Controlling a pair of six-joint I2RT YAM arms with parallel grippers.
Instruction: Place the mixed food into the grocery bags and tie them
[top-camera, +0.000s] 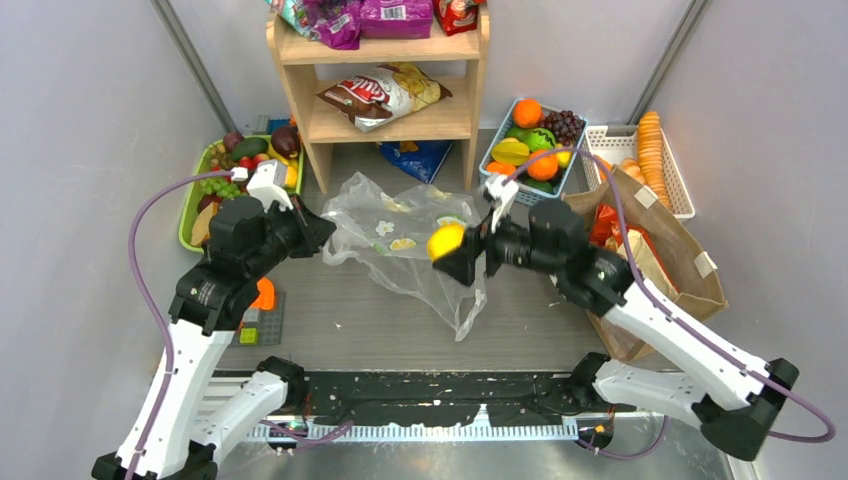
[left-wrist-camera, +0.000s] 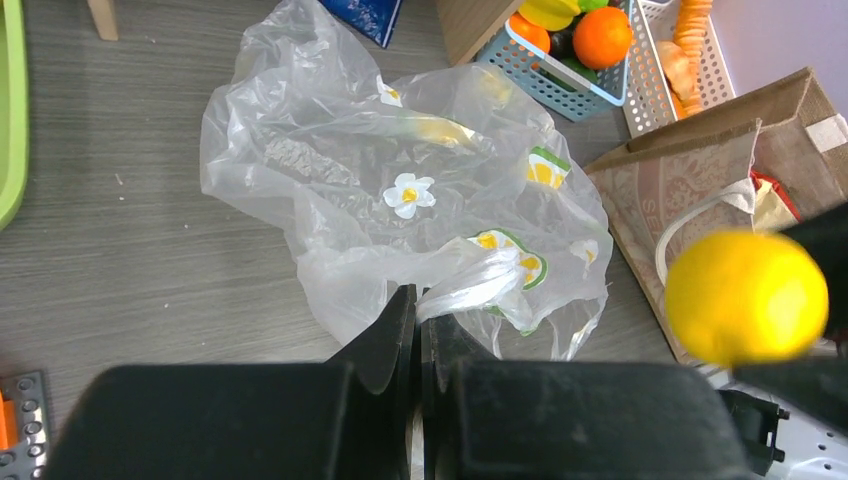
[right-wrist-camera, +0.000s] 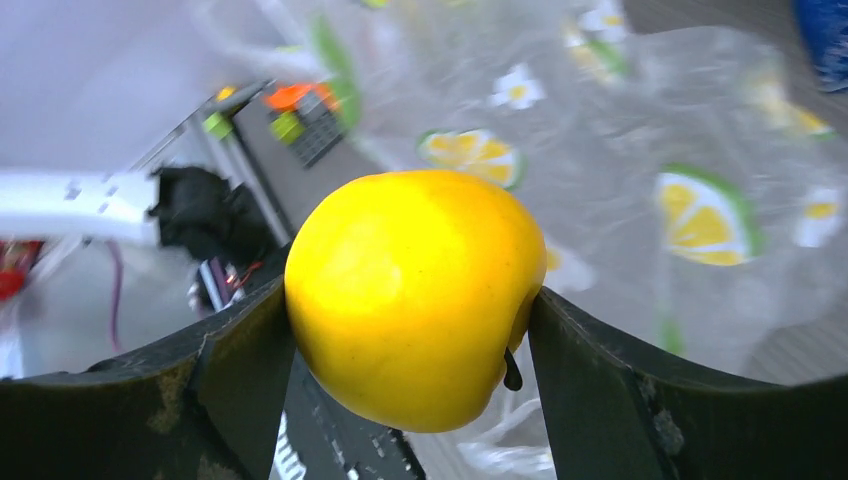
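Yellow and smooth, a round fruit (right-wrist-camera: 410, 270) with a short dark stem sits squeezed between the two black fingers of the right pincer (right-wrist-camera: 405, 340), which grips it by its sides. Below and just ahead of that pincer lies the clear plastic bag (left-wrist-camera: 350, 180), crinkled and printed with lemon slices and white flowers, spread on the grey table (top-camera: 340, 320). The left pincer (left-wrist-camera: 418, 300) has its fingers pressed together on a twisted strand of the bag's near edge, so the film bunches right at its tips and fans out beyond them. Off to that pincer's right, past the held fruit, stands the tan burlap tote (left-wrist-camera: 690, 170) with a white loop handle showing at its mouth and packets inside. Beyond the right pincer is a blue basket (top-camera: 497, 140) of oranges and grapes, and beside the left pincer's arm a green basket (top-camera: 187, 215) of fruit. A wooden shelf (top-camera: 390, 125) at the back carries snack packets (top-camera: 385, 95).
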